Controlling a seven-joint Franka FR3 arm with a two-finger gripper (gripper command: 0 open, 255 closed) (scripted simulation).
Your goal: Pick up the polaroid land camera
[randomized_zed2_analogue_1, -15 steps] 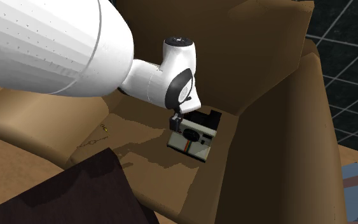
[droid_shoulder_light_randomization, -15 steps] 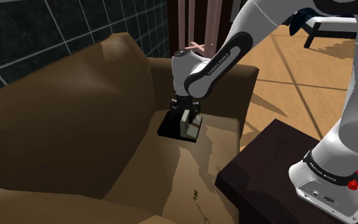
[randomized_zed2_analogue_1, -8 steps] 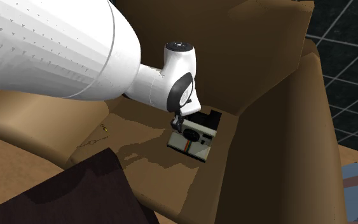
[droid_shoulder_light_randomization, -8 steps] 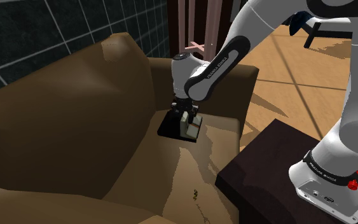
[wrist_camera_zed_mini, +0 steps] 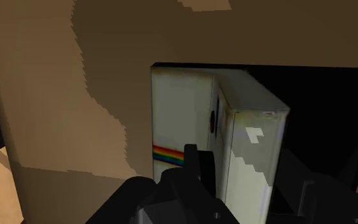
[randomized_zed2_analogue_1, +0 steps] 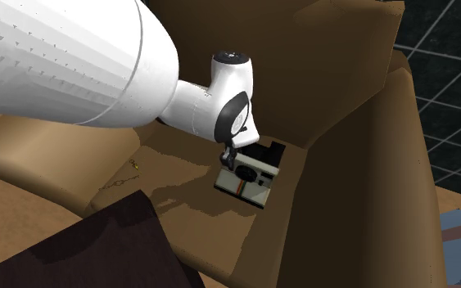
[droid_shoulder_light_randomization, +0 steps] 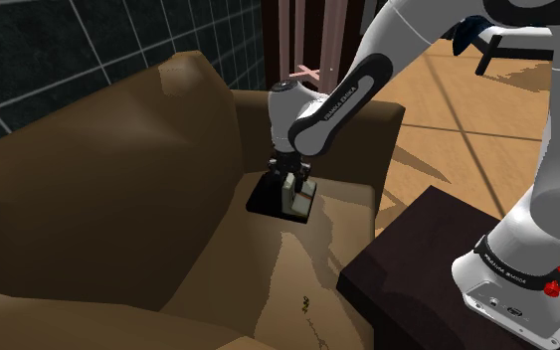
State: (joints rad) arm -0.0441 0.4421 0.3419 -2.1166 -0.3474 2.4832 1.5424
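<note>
Cream polaroid camera (randomized_zed2_analogue_1: 247, 182) sits upright, lens face toward the stand (randomized_zed2_analogue_1: 114, 245).

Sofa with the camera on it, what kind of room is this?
Likely a living room: a big brown sofa, a tan floor beside it, and a dark gridded wall behind.

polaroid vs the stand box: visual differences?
Colour: the polaroid camera is off-white with a rainbow stripe; the stand is plain and dark. Size: the camera is far smaller than the stand. Place: the camera sits in the sofa seat's corner; the stand is beside the sofa. Both are boxy.
</note>
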